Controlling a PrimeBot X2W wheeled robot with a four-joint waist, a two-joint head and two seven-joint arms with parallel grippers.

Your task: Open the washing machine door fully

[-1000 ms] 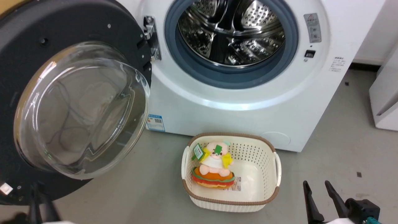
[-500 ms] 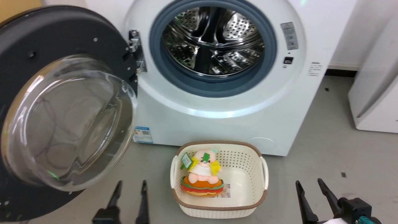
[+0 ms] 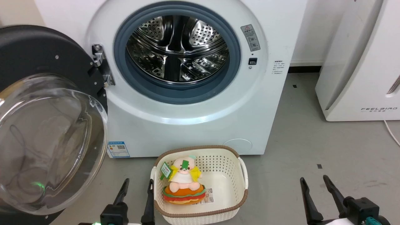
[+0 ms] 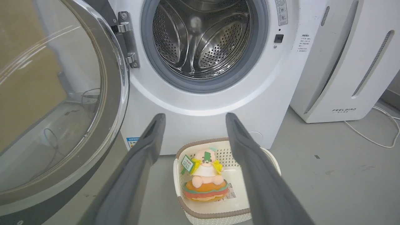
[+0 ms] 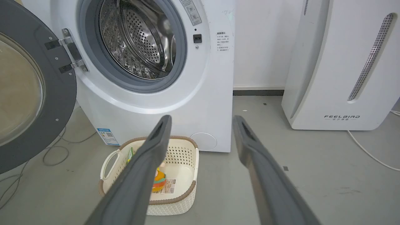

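Basket [image 3: 200,146] holds plush burger toy [image 3: 182,182]; washing machine door [image 3: 37,53] open; left fingers [image 3: 121,193], right fingers [image 3: 307,197] apart.

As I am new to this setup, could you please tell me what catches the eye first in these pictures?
The big black door with its bulging glass window stands swung open at the left, hinged to the white washer, whose shiny steel drum shows at centre. On the floor just before the washer sits a cream basket holding a colourful plush toy.

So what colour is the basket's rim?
Brown rim on a cream basket; the head view shows it best.
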